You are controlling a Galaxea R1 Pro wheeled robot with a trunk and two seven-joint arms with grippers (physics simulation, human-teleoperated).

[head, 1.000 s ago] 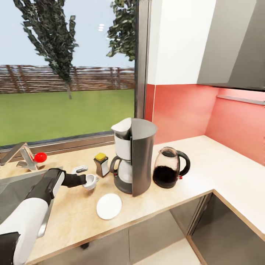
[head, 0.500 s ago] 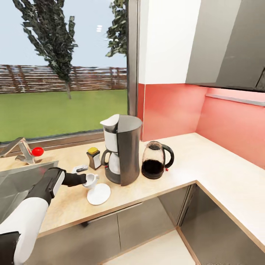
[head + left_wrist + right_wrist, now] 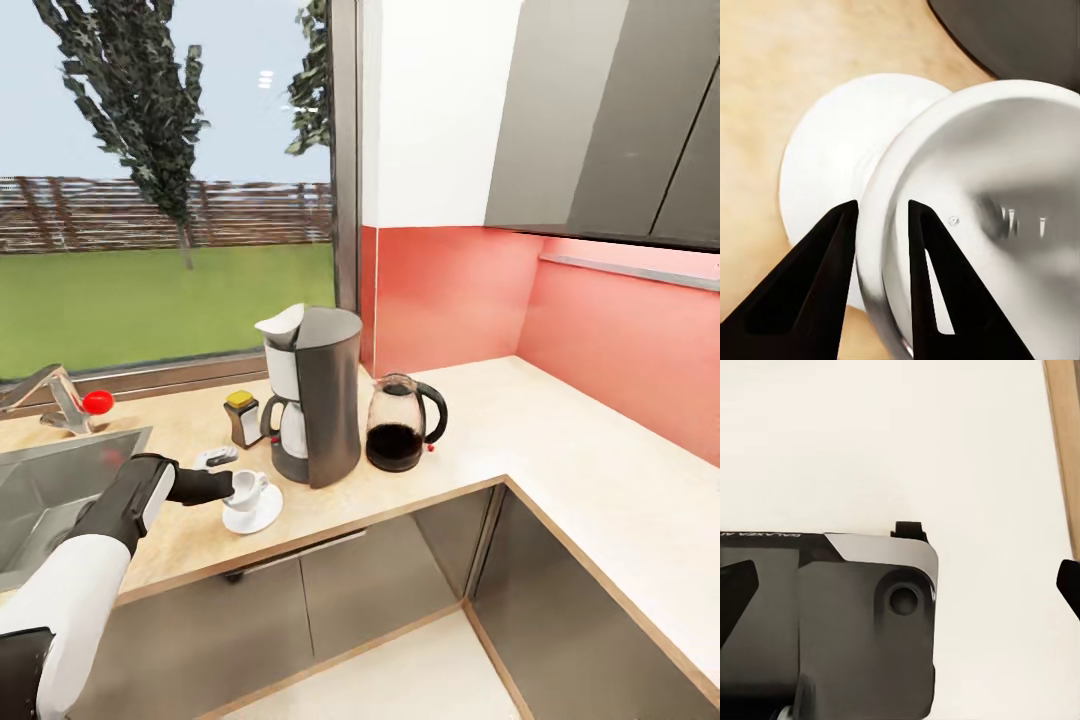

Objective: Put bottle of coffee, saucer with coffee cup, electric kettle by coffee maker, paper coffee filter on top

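Observation:
My left gripper (image 3: 229, 487) is shut on the rim of the white coffee cup (image 3: 247, 489), one finger (image 3: 926, 285) inside and the other outside. The cup (image 3: 982, 217) sits tilted over the white saucer (image 3: 258, 517), (image 3: 821, 176); I cannot tell whether it rests on it. Just right of the saucer stands the grey coffee maker (image 3: 312, 400), with a white paper filter (image 3: 280, 323) on top. The glass electric kettle (image 3: 399, 425) is at its right, and the yellow-lidded coffee bottle (image 3: 242, 417) at its left. My right gripper (image 3: 902, 585) hangs open over pale floor.
A steel sink (image 3: 40, 490) with a red-knobbed faucet (image 3: 96, 402) lies left of the cup. The small grey-white piece behind my left hand is part of the hand. The counter (image 3: 560, 470) bends toward me at the right, under grey wall cabinets (image 3: 600, 110).
The camera has drawn back and the whole scene has shifted. My left gripper has carried the cup from behind-left of the saucer to over it.

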